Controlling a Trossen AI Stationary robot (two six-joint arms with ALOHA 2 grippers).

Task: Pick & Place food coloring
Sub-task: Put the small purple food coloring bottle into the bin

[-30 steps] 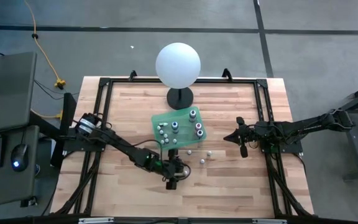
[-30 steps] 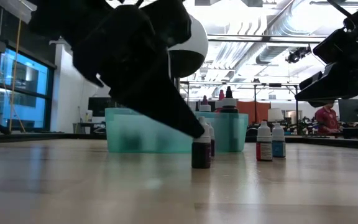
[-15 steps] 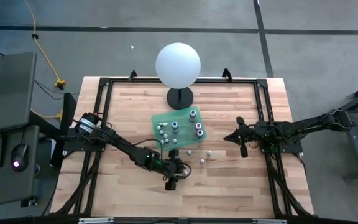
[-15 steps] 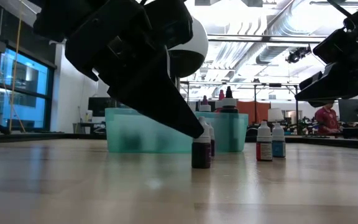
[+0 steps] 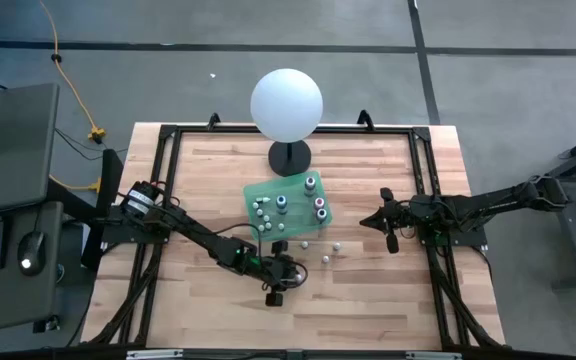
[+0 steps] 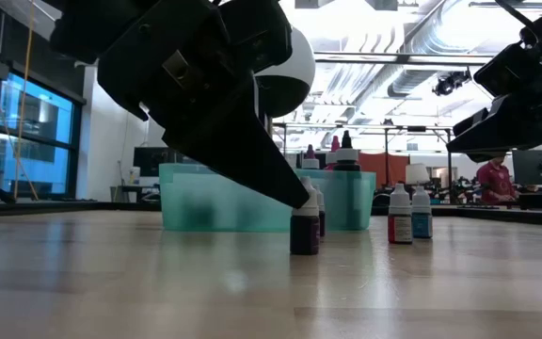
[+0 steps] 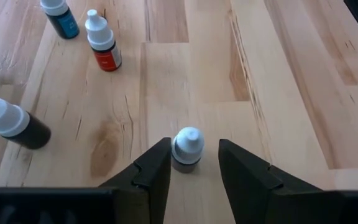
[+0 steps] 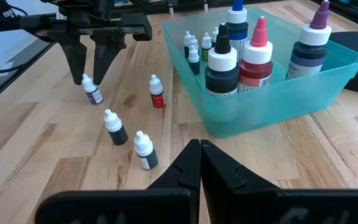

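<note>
Four small food coloring bottles stand loose on the bench [image 5: 368,300] near the teal tub [image 8: 316,93]: a purple one [image 8: 92,91], a red one [image 8: 157,94], a dark one [image 8: 114,128] and a blue one [image 8: 145,151]. The left tool [image 7: 193,163] has its fingers apart around the purple bottle, farthest from the tub. Inside the tub stand four large bottles and several tiny ones. The right tool [image 8: 200,154], fingers together, waits beyond the tub's other side. A white sphere [image 5: 286,104] stands behind the tub.

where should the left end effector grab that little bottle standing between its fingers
Grip the purple bottle on its squat body below the white cap, coming down at a slant. It stands upright, centred in the open left end effector, apart from the other bottles.
</note>
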